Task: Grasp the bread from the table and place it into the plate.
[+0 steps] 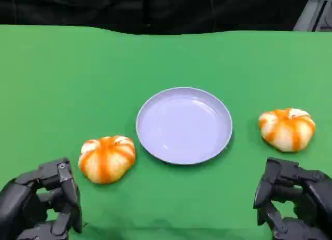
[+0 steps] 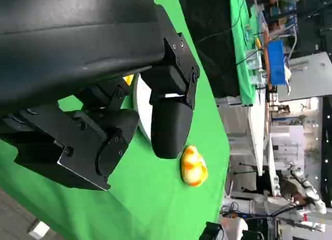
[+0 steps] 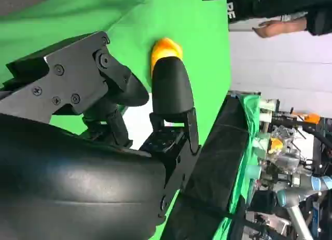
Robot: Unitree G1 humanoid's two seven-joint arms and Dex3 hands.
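Note:
Two round buns of bread with orange and white stripes lie on the green table (image 1: 62, 79). The left bread (image 1: 106, 158) sits just left of a lavender plate (image 1: 184, 124), which holds nothing. The right bread (image 1: 287, 128) lies to the plate's right. My left hand (image 1: 44, 203) hovers near the table's front edge, just in front and to the left of the left bread, fingers closed, holding nothing. My right hand (image 1: 295, 203) is in front of the right bread, also holding nothing. The left wrist view shows the right bread (image 2: 193, 166) beyond the plate (image 2: 141, 107). The right wrist view shows the left bread (image 3: 166, 47) past a fingertip.
A black backdrop runs along the table's far edge. In the right wrist view a person's hand and dark sleeve (image 3: 282, 26) show beyond the table's left side. Lab equipment and another green table (image 2: 241, 48) stand further off.

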